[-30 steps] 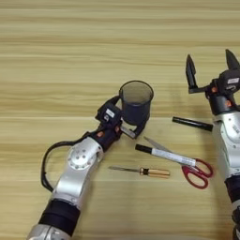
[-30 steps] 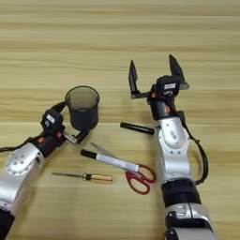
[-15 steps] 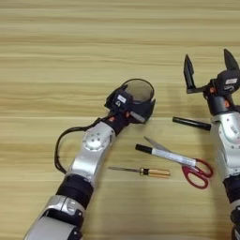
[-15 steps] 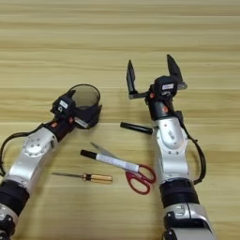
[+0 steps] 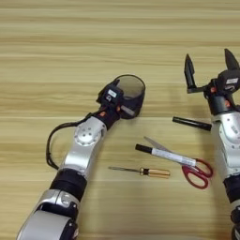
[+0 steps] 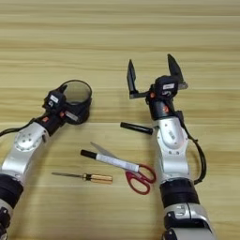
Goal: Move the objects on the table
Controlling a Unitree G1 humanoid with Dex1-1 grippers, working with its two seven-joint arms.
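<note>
Your left gripper (image 5: 123,105) has carried the cup (image 5: 130,95) slightly up the table (image 5: 56,47) over the last second: it sat just above the marker's cap, and now it is still above it, slightly further from you and a touch to the left. The fingers are closed on the cup's near wall, one seemingly inside the rim, and the cup looks tilted away from you, so I judge it held rather than set down. That means the first object is mid-move; you need a spot to put it upright before you let go.

Below it, nothing has shifted. The screwdriver (image 5: 143,171) lies flat nearest you. The marker (image 5: 164,155) rests across the scissors (image 5: 187,165), touching them. The pen (image 5: 191,123) lies apart, just left of your right forearm.

Your right gripper (image 6: 152,75) has stayed where it was, raised above the pen with both fingers spread wide and nothing between them. It looks ready for the pen
</note>
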